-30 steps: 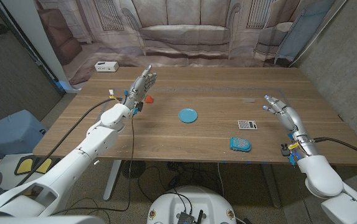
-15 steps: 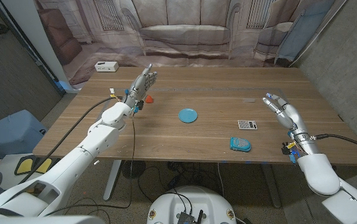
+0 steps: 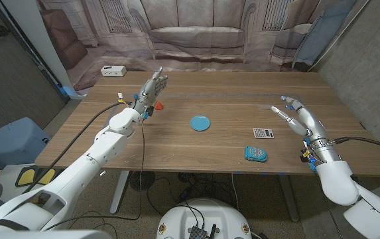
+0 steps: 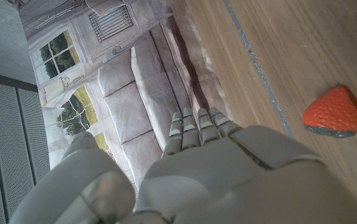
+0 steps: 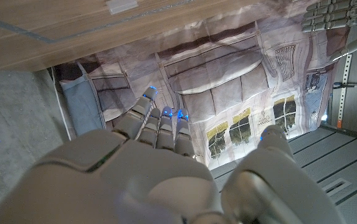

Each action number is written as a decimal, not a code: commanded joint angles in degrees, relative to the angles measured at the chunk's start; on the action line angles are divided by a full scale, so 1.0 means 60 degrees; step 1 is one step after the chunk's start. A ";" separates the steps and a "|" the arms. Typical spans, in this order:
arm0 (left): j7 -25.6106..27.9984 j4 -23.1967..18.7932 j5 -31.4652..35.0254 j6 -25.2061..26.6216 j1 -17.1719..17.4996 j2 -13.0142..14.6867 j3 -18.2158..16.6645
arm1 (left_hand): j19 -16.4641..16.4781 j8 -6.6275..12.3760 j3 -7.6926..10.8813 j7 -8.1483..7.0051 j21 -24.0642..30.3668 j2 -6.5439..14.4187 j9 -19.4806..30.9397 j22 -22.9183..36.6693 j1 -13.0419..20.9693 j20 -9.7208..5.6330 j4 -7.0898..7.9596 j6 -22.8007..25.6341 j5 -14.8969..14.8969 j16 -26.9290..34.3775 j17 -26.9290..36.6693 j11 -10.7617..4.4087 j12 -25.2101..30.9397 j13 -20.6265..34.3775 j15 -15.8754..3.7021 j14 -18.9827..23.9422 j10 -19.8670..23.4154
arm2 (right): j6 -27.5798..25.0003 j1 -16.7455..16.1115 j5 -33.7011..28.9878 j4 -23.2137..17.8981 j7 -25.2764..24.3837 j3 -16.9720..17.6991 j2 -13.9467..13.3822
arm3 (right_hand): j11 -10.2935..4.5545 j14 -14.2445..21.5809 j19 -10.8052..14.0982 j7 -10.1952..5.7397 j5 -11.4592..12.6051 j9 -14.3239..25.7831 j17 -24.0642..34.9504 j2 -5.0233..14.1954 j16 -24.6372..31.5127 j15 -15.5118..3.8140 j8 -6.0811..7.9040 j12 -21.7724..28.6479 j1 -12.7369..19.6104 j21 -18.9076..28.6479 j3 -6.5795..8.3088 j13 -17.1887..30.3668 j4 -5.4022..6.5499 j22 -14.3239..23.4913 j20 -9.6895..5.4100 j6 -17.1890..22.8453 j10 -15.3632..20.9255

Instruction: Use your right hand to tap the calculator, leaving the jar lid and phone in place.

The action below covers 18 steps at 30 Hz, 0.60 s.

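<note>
Red strawberry toy [image 3: 158, 105], white box [image 3: 113, 71]

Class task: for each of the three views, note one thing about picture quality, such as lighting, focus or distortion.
Head view: even, soft light, faint shadows; the calculator is small but sharp. Left wrist view: the left hand looms large and soft, the red strawberry-shaped piece is crisp. Right wrist view: the right hand is blurred, the backdrop sharper.

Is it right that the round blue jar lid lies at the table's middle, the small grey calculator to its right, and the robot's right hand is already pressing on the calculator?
Not quite. The round blue jar lid and small grey calculator lie as you say, but the right hand is not pressing on the calculator. The head view shows it open, further right, apart from the calculator.
</note>
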 commanded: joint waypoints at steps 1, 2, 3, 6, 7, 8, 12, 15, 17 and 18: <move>-0.0094 0.0132 -0.0056 0.0049 -0.0090 -0.0076 0.0054 | 0.0040 -0.0005 0.0040 0.0016 -0.0039 0.0106 0.0014 0.0043 0.0031 0.0040 -0.0043 0.0135 -0.0005 -0.0018 0.0025 0.0020 0.0003 0.0034 0.0044 0.0096 0.0102 | -0.0975 -0.0167 -0.1727 -0.0443 -0.0213 -0.0041 -0.0396 | -0.0054 0.0061 -0.0006 -0.0062 0.0008 0.0031 0.0008 -0.0051 0.0002 -0.0069 -0.0021 0.0011 0.0041 -0.0006 0.0001 0.0030 -0.0068 0.0011 -0.0048 0.0082 0.0022; -0.0092 0.0130 -0.0039 0.0046 -0.0093 -0.0068 0.0058 | 0.0042 -0.0008 0.0041 0.0012 -0.0041 0.0109 0.0014 0.0043 0.0032 0.0041 -0.0044 0.0134 -0.0006 -0.0020 0.0025 0.0030 0.0001 0.0034 0.0037 0.0093 0.0101 | -0.1130 -0.0212 -0.1886 -0.0529 -0.0154 -0.0039 -0.0455 | -0.0056 0.0064 -0.0003 -0.0072 0.0008 0.0031 0.0008 -0.0056 0.0002 -0.0074 -0.0020 0.0011 0.0037 -0.0007 -0.0003 0.0030 -0.0069 0.0011 -0.0051 0.0088 0.0025; -0.0070 0.0111 -0.0026 0.0059 -0.0091 -0.0059 0.0057 | 0.0044 -0.0007 0.0041 0.0012 -0.0042 0.0110 0.0014 0.0043 0.0033 0.0037 -0.0045 0.0138 -0.0006 -0.0021 0.0025 0.0034 0.0001 0.0034 0.0037 0.0093 0.0102 | -0.1268 -0.0251 -0.2067 -0.0606 -0.0137 -0.0052 -0.0501 | -0.0058 0.0061 0.0000 -0.0080 0.0008 0.0031 0.0008 -0.0059 0.0000 -0.0080 -0.0020 0.0013 0.0035 -0.0007 -0.0005 0.0030 -0.0069 0.0011 -0.0053 0.0089 0.0031; -0.0039 0.0087 -0.0006 0.0050 -0.0083 -0.0046 0.0046 | 0.0045 -0.0013 0.0042 0.0016 -0.0047 0.0116 0.0014 0.0043 0.0034 0.0044 -0.0049 0.0131 -0.0007 -0.0020 0.0025 0.0033 -0.0001 0.0033 0.0036 0.0104 0.0106 | -0.1676 -0.0360 -0.2641 -0.0829 -0.0124 -0.0121 -0.0625 | -0.0104 0.0056 0.0001 -0.0102 0.0010 0.0032 0.0009 -0.0062 -0.0003 -0.0090 -0.0022 0.0006 0.0031 -0.0010 -0.0011 0.0030 -0.0071 0.0011 -0.0062 0.0090 0.0020; -0.0040 0.0077 -0.0004 0.0053 -0.0078 -0.0037 0.0045 | 0.0047 -0.0012 0.0043 0.0011 -0.0048 0.0118 0.0014 0.0043 0.0035 0.0048 -0.0050 0.0138 -0.0007 -0.0018 0.0025 0.0032 -0.0002 0.0033 0.0036 0.0111 0.0106 | -0.1818 -0.0378 -0.2819 -0.0890 -0.0109 -0.0155 -0.0662 | -0.0113 0.0061 0.0000 -0.0111 0.0011 0.0032 0.0009 -0.0064 -0.0001 -0.0099 -0.0019 0.0005 0.0029 -0.0012 -0.0013 0.0030 -0.0071 0.0011 -0.0063 0.0100 0.0018; -0.0028 0.0075 -0.0007 0.0043 -0.0071 -0.0045 0.0039 | 0.0047 -0.0013 0.0043 0.0010 -0.0049 0.0119 0.0014 0.0043 0.0036 0.0049 -0.0051 0.0137 -0.0007 -0.0017 0.0025 0.0040 -0.0005 0.0033 0.0033 0.0114 0.0101 | -0.1975 -0.0388 -0.2994 -0.0948 -0.0083 -0.0193 -0.0698 | -0.0125 0.0065 -0.0003 -0.0114 0.0012 0.0032 0.0009 -0.0066 0.0000 -0.0106 -0.0021 -0.0001 0.0027 -0.0015 -0.0015 0.0030 -0.0072 0.0012 -0.0067 0.0097 0.0006; -0.0076 0.0071 -0.0033 0.0013 -0.0046 -0.0042 0.0039 | 0.0066 -0.0015 0.0045 0.0014 -0.0051 0.0129 0.0014 0.0044 0.0038 0.0046 -0.0057 0.0150 -0.0009 -0.0011 0.0025 0.0044 0.0000 0.0033 0.0032 0.0146 0.0128 | -0.2270 -0.0384 -0.3156 -0.1060 0.0072 -0.0267 -0.0794 | -0.0132 0.0029 -0.0033 -0.0170 0.0017 0.0034 0.0011 -0.0075 -0.0017 -0.0135 -0.0017 -0.0009 0.0011 -0.0034 -0.0029 0.0031 -0.0071 0.0012 -0.0091 0.0119 -0.0004; -0.0087 0.0066 -0.0041 -0.0001 -0.0028 -0.0041 0.0038 | 0.0071 -0.0014 0.0047 0.0017 -0.0056 0.0137 0.0014 0.0044 0.0041 0.0049 -0.0062 0.0165 -0.0010 -0.0017 0.0025 0.0020 -0.0002 0.0033 0.0033 0.0139 0.0133 | -0.2533 -0.0403 -0.3344 -0.1186 0.0181 -0.0302 -0.0877 | -0.0139 0.0025 -0.0051 -0.0174 0.0019 0.0034 0.0012 -0.0069 -0.0018 -0.0131 -0.0017 -0.0012 0.0008 -0.0043 -0.0030 0.0031 -0.0069 0.0012 -0.0098 0.0123 -0.0007; -0.0103 0.0072 -0.0047 -0.0026 -0.0018 -0.0043 0.0036 | 0.0072 -0.0014 0.0048 0.0014 -0.0059 0.0143 0.0014 0.0044 0.0042 0.0047 -0.0065 0.0173 -0.0011 -0.0023 0.0024 0.0032 -0.0006 0.0033 0.0028 0.0133 0.0130 | -0.2712 -0.0428 -0.3385 -0.1283 0.0325 -0.0294 -0.0924 | -0.0146 0.0020 -0.0056 -0.0186 0.0022 0.0035 0.0013 -0.0061 -0.0021 -0.0119 -0.0009 -0.0014 0.0008 -0.0047 -0.0029 0.0031 -0.0069 0.0012 -0.0100 0.0149 -0.0009; -0.0112 0.0078 -0.0044 -0.0041 -0.0016 -0.0043 0.0038 | 0.0071 -0.0012 0.0049 0.0016 -0.0062 0.0146 0.0014 0.0044 0.0044 0.0046 -0.0067 0.0183 -0.0012 -0.0025 0.0024 0.0032 -0.0007 0.0033 0.0030 0.0130 0.0132 | -0.2844 -0.0428 -0.3419 -0.1338 0.0407 -0.0304 -0.0932 | -0.0140 0.0010 -0.0081 -0.0198 0.0026 0.0035 0.0014 -0.0045 -0.0023 -0.0114 -0.0006 -0.0017 0.0010 -0.0058 -0.0024 0.0031 -0.0067 0.0013 -0.0105 0.0159 -0.0015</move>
